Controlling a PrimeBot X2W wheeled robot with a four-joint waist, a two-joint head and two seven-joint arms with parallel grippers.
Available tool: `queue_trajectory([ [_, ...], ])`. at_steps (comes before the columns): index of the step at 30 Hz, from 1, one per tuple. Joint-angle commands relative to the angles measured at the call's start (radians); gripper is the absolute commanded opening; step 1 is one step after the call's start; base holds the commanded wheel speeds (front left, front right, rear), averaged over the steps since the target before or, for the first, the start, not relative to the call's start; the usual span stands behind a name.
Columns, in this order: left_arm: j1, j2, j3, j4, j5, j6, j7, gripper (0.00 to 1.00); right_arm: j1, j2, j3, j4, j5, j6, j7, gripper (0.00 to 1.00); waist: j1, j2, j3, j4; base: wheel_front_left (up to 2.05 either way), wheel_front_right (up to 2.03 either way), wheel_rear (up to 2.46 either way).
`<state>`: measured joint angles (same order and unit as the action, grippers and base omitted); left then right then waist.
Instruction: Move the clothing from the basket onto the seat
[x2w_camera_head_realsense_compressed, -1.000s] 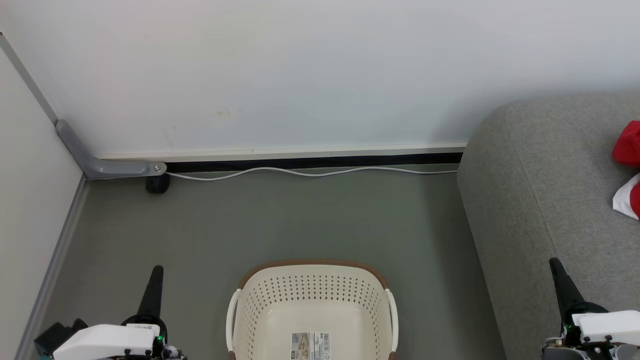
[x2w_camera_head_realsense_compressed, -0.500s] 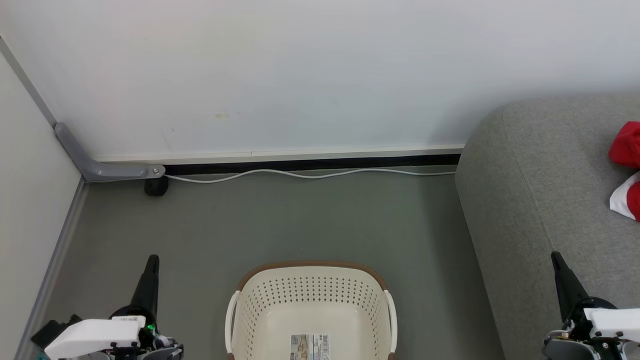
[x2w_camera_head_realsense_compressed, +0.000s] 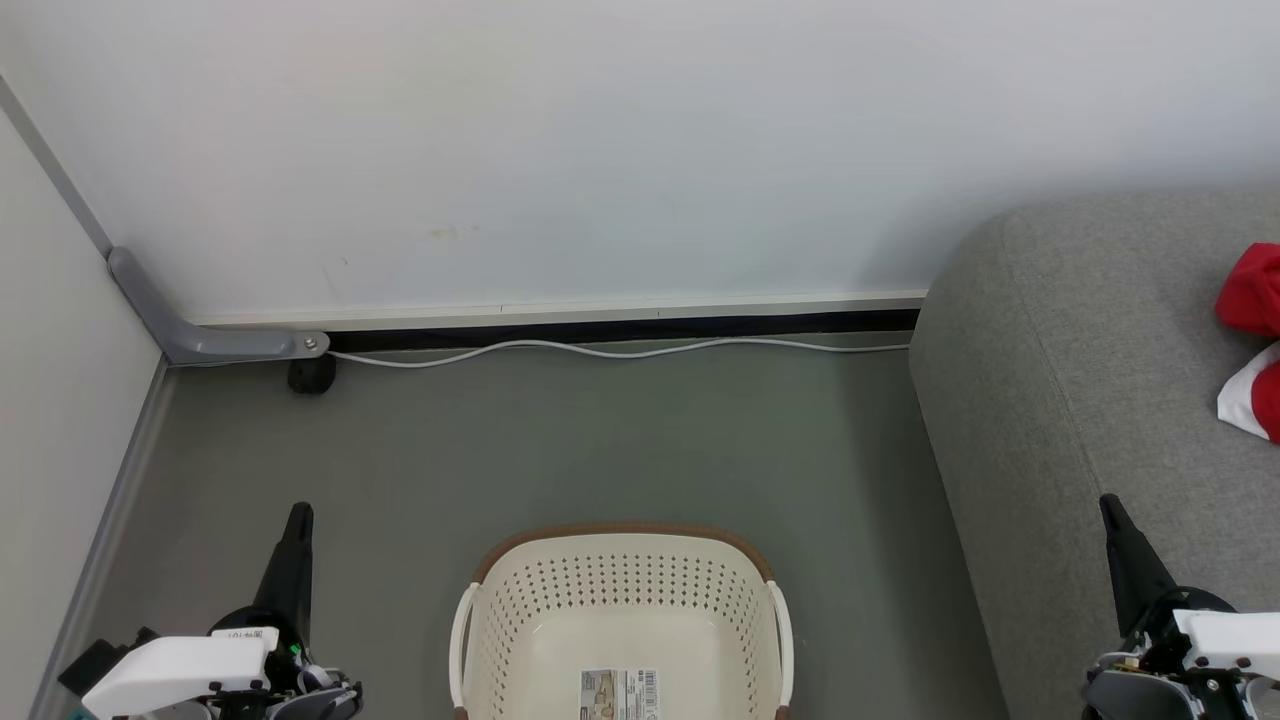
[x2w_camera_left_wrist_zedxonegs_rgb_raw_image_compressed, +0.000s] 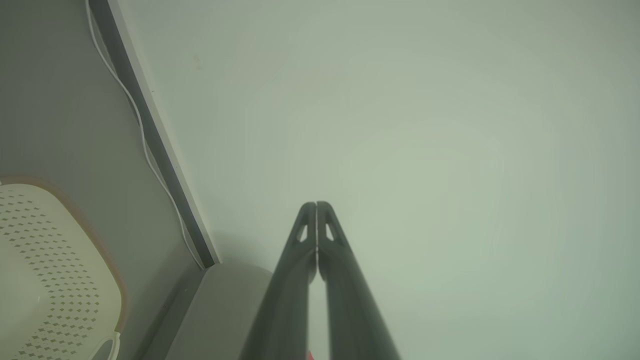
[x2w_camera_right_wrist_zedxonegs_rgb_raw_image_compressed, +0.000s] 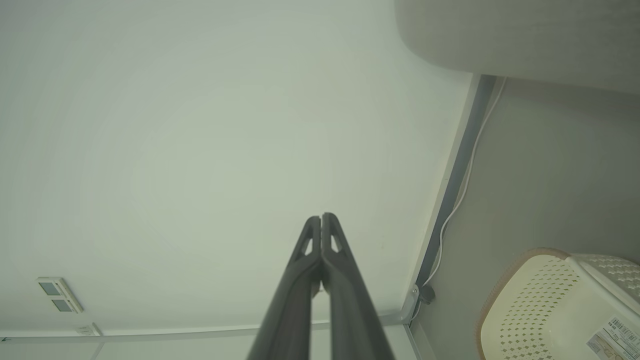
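Looking down on the basket, upright on the grey floor at bottom centre, mouth up, brown rim arching toward the wall, a white handle on either side. Nothing inside but a paper label lying flat on its bottom. Near half cropped by the lower edge, so hard to call the long axis, possibly running away from the robot toward the wall.

Over to the right, the seat, rounded grey end facing the basket and well apart from it, long side stretching off past the right edge. Up on that cushion, right at the edge of view, the clothing: red, bunched, white trim showing on the nearer part, cut off by the frame.

Left gripper low at lower left over bare floor, pointing up toward the wall, fingers pressed tip to tip, nothing between. Right gripper at lower right, showing against the seat's grey side, same story: tips pinched together, holding nothing. White cable snaking along the foot of the wall.
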<state>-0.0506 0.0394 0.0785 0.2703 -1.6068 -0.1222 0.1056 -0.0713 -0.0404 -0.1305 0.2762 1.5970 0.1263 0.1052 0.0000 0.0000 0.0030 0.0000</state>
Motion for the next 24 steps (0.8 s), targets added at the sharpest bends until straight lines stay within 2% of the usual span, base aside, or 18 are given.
queue_trajectory([
  [1, -0.057, 0.013, 0.033, -0.025, -0.004, -0.008, 0.006, 0.0, -0.037, -0.01, 0.016, -0.031, 0.011, 0.004, 0.009, 0.0, 0.0, 0.0, 0.0, 0.0, 0.0, 0.0, 0.0],
  [24, -0.057, 0.013, 0.034, -0.025, -0.003, -0.008, 0.007, 0.0, -0.037, -0.01, 0.016, -0.031, 0.011, 0.004, 0.009, 0.0, 0.0, 0.0, 0.0, 0.0, 0.0, 0.0, 0.0],
])
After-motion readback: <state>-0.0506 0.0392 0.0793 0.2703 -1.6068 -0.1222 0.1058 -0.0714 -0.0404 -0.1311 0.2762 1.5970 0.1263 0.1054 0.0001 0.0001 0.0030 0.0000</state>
